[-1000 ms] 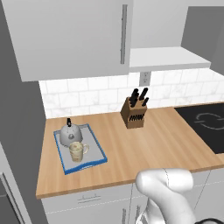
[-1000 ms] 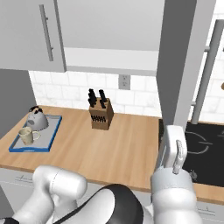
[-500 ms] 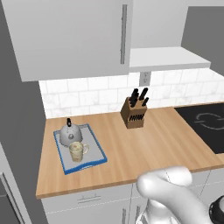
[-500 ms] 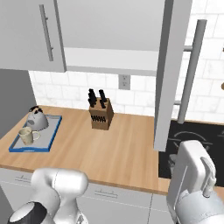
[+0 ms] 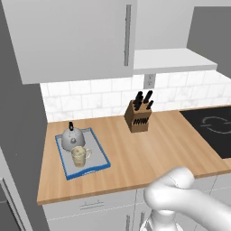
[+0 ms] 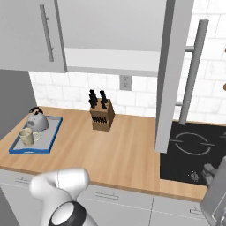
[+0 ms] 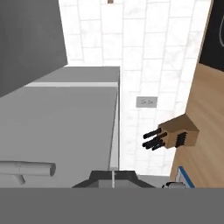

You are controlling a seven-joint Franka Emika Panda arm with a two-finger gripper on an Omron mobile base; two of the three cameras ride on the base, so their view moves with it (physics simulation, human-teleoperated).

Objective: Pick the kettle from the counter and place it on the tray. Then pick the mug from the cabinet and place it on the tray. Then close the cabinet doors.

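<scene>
Kettle [image 5: 71,137] and mug [image 5: 79,155] on tray [image 5: 102,159], left end of bench [image 5: 149,153]. Knife block [image 5: 137,117] by tiled wall. Right cabinet door [image 6: 170,84] ajar, jutting over hob [image 6: 194,150]. Claw pinched together.

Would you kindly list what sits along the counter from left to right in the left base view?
Tray carrying the kettle and the mug → knife block → black cooktop.
</scene>
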